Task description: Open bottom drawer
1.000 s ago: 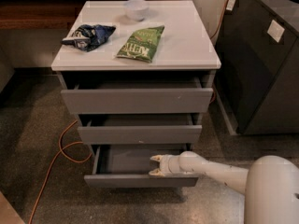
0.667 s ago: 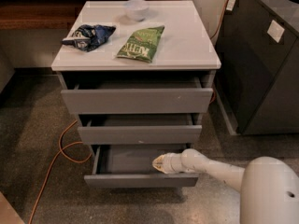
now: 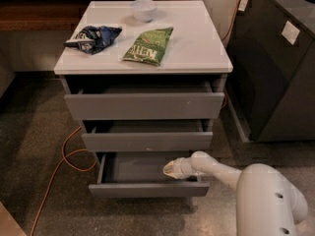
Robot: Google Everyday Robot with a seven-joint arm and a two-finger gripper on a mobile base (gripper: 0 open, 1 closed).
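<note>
The bottom drawer (image 3: 147,189) is the lowest of three grey handleless drawers in the white-topped cabinet (image 3: 197,48). It is pulled well out, and its grey inside (image 3: 133,167) shows. The middle drawer (image 3: 146,141) and the top drawer (image 3: 143,105) stand slightly out. My gripper (image 3: 169,169) is at the end of my white arm (image 3: 221,171), which reaches in from the lower right. The gripper sits over the right part of the open bottom drawer, just behind its front panel.
On the cabinet top lie a white bowl (image 3: 143,9), a dark blue snack bag (image 3: 93,37) and a green snack bag (image 3: 149,45). A dark grey cabinet (image 3: 275,68) stands to the right. An orange cable (image 3: 61,166) runs over the speckled floor at the left.
My gripper has moved a little to the right and down inside the bottom drawer. The drawer stands open as before.
</note>
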